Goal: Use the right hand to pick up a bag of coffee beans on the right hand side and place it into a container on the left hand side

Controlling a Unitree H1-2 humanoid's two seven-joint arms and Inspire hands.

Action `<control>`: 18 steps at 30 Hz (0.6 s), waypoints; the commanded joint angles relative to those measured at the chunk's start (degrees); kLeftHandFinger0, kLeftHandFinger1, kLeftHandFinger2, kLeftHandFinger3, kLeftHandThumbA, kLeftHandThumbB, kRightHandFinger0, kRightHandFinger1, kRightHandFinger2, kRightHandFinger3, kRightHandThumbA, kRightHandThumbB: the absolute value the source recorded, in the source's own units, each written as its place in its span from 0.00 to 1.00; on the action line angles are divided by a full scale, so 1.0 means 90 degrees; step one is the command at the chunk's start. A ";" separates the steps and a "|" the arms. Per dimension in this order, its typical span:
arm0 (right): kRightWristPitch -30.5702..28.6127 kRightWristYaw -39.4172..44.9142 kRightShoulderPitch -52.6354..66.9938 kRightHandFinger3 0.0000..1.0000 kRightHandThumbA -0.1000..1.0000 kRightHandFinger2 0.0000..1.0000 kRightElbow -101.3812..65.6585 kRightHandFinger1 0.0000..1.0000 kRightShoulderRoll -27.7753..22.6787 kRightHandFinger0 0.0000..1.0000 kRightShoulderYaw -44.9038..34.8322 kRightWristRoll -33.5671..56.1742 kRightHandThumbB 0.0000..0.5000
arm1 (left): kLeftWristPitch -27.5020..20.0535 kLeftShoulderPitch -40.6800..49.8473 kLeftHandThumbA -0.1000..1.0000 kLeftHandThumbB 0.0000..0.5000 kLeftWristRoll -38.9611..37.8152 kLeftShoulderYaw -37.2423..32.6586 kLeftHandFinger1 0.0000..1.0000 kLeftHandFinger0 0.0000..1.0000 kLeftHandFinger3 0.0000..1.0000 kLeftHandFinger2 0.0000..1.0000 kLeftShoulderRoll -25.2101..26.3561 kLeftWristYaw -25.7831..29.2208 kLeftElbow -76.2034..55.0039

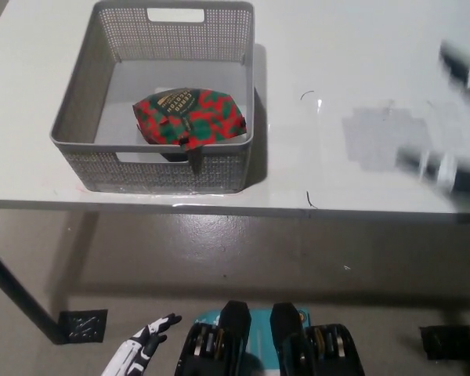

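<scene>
At the bottom left of the frame the white left hand (145, 348) rests below the bench edge, holding nothing, its fingers spread and apart. On the floor (219, 251) under the bench lie two small dark plates, one at lower left (82, 324) and one at lower right (444, 339), and a dark bench leg (12, 291) slants in from the left edge.

Further up, the white bench (360, 70) fills the upper half. A grey patch (384, 137) marks its surface right of centre.

At the right edge, streaked dark shapes are probably the black right hand (454, 168), too blurred to tell whether it is open or closed.

In the upper left stands the grey basket (172, 31). The red and green bag of coffee beans (189, 117) lies inside it, against the near right wall, well apart from the blurred hand.
</scene>
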 commanded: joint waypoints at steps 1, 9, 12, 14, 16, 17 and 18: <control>-0.2229 -0.0833 0.1731 1.00 1.00 1.00 -0.1128 1.00 0.0943 1.00 -0.0225 0.1061 0.74 | -0.0559 -0.0258 1.00 0.64 -0.0443 0.0171 1.00 1.00 1.00 1.00 -0.0057 -0.0020 0.0044; -0.3170 -0.0661 0.2927 1.00 1.00 1.00 0.0352 1.00 0.1593 1.00 -0.0184 0.1205 0.68 | -0.0725 -0.0350 1.00 0.68 -0.0646 0.0306 1.00 1.00 1.00 1.00 -0.0114 0.0026 0.0107; -0.2974 -0.0680 0.3007 1.00 1.00 1.00 0.0715 1.00 0.1710 1.00 -0.0213 0.1188 0.74 | -0.0591 -0.0413 1.00 0.71 -0.0678 0.0381 1.00 1.00 1.00 1.00 -0.0080 0.0046 0.0028; -0.3138 -0.0773 0.3051 1.00 1.00 1.00 0.1072 1.00 0.1739 1.00 -0.0240 0.0931 0.71 | -0.0564 -0.0422 1.00 0.71 -0.0729 0.0414 1.00 1.00 1.00 1.00 -0.0066 0.0026 -0.0006; -0.3267 -0.0791 0.3021 1.00 1.00 1.00 0.1540 1.00 0.1755 1.00 -0.0299 0.0943 0.65 | -0.0524 -0.0477 1.00 0.72 -0.0770 0.0433 1.00 1.00 1.00 1.00 -0.0070 -0.0003 0.0004; -0.3346 -0.0841 0.2969 1.00 1.00 1.00 0.1750 1.00 0.1782 1.00 -0.0344 0.0931 0.62 | -0.0527 -0.0495 1.00 0.72 -0.0784 0.0439 1.00 1.00 1.00 1.00 -0.0086 -0.0008 0.0031; -0.3437 -0.0887 0.2916 1.00 1.00 1.00 0.1936 1.00 0.1806 1.00 -0.0379 0.0903 0.62 | -0.0535 -0.0506 1.00 0.71 -0.0792 0.0444 1.00 1.00 1.00 1.00 -0.0097 -0.0009 0.0050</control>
